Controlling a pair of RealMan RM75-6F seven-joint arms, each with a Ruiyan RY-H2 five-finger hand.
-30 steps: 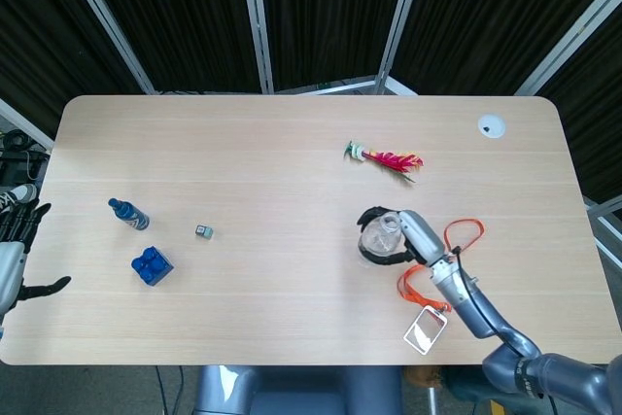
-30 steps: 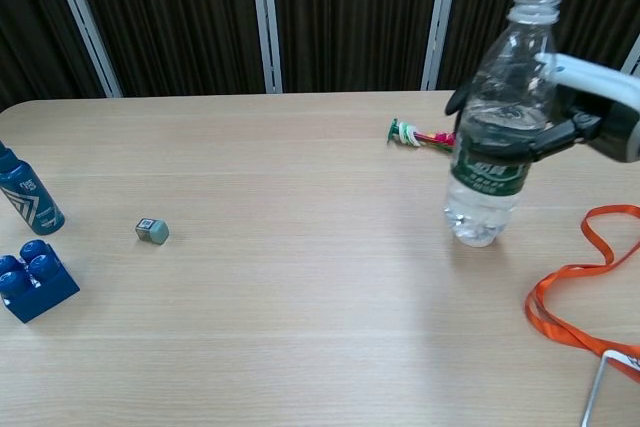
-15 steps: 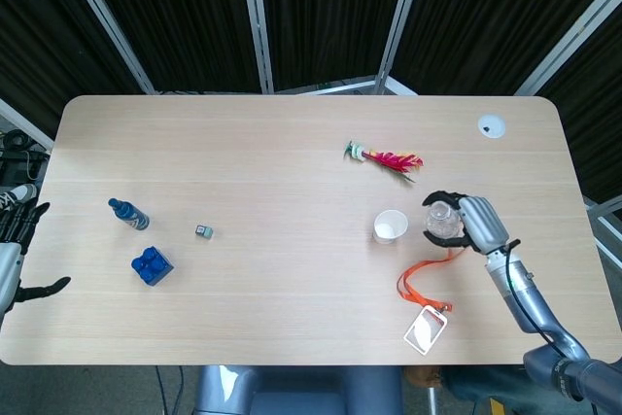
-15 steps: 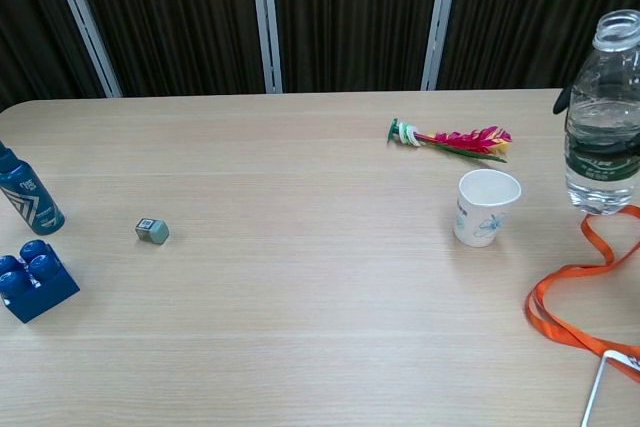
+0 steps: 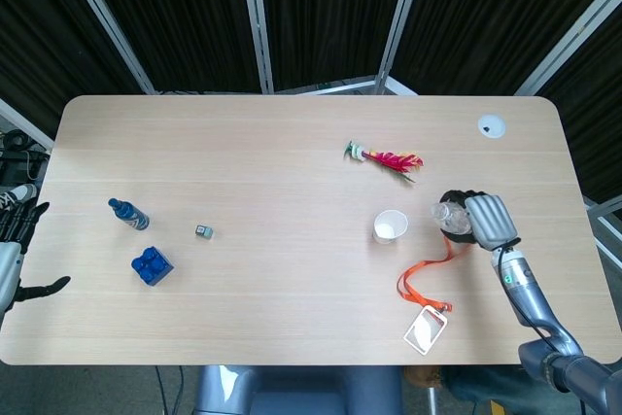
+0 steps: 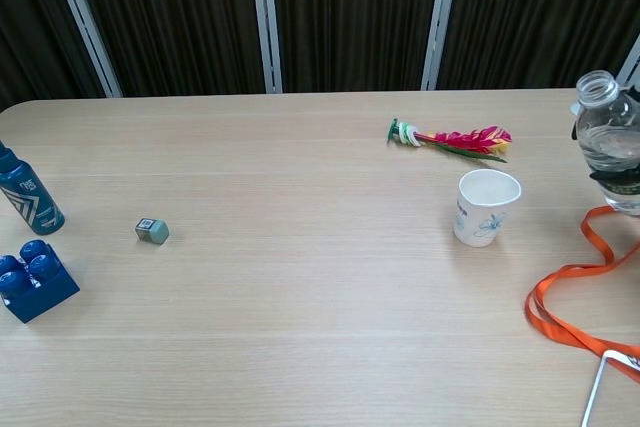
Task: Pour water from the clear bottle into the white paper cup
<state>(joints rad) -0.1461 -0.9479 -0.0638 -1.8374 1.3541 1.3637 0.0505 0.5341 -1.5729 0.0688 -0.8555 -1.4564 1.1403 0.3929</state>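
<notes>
The white paper cup (image 6: pixel 487 206) stands upright, right of the table's (image 5: pixel 292 182) middle, mouth open; nothing visible inside. Just right of it, the clear bottle (image 6: pixel 611 140) is tilted, neck leaning left toward the cup, uncapped, some water in it. The right hand (image 5: pixel 489 221) wraps the bottle's body, fingers curled around it, neck poking out on the hand's left. The left hand (image 5: pixel 17 240), at the table's far left edge, has fingers spread, holding nothing.

White paper cup (image 6: pixel 487 206) (faint blue print), clear bottle (image 6: pixel 610 143), orange lanyard (image 6: pixel 575 292), blue brick (image 6: pixel 35 279).
</notes>
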